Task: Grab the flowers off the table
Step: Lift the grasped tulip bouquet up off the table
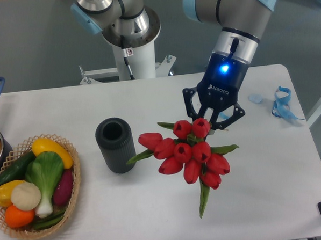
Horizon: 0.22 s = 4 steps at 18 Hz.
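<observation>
Right of centre in the frame, the claw [213, 119] is clamped on the stems of the flowers [186, 155], whose red heads point toward the camera, apparently held well above the white counter [271, 184], beside a dark cylinder [116, 145].

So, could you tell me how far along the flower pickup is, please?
Mostly done: the gripper is shut on the flowers, and the bunch appears to hang clear of the table, blooms facing the camera. In hand: carrying the bunch. Nothing obvious left except keeping the hold.
</observation>
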{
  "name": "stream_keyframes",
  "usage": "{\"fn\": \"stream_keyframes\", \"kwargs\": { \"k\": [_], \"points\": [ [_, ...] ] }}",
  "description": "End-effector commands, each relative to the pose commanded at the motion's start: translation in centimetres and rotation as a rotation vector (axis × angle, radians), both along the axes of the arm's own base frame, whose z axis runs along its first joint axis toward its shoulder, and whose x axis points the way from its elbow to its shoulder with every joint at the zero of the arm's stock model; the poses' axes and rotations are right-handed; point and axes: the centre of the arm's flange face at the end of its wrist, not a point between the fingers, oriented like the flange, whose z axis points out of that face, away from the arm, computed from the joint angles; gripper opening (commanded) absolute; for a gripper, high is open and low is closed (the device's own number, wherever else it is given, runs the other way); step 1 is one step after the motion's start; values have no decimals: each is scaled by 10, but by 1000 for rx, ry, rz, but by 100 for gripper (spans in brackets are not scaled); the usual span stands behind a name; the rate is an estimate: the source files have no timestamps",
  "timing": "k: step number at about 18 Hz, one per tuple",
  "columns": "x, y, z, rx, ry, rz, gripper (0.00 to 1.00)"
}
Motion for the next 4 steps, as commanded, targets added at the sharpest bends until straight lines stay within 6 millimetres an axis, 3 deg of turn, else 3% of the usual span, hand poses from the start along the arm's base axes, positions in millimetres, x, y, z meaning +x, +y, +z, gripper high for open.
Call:
{"fn": "stream_keyframes", "kwargs": {
  "k": [4],
  "points": [
    [0, 0, -1, -1, -1, 0, 20]
  ]
}}
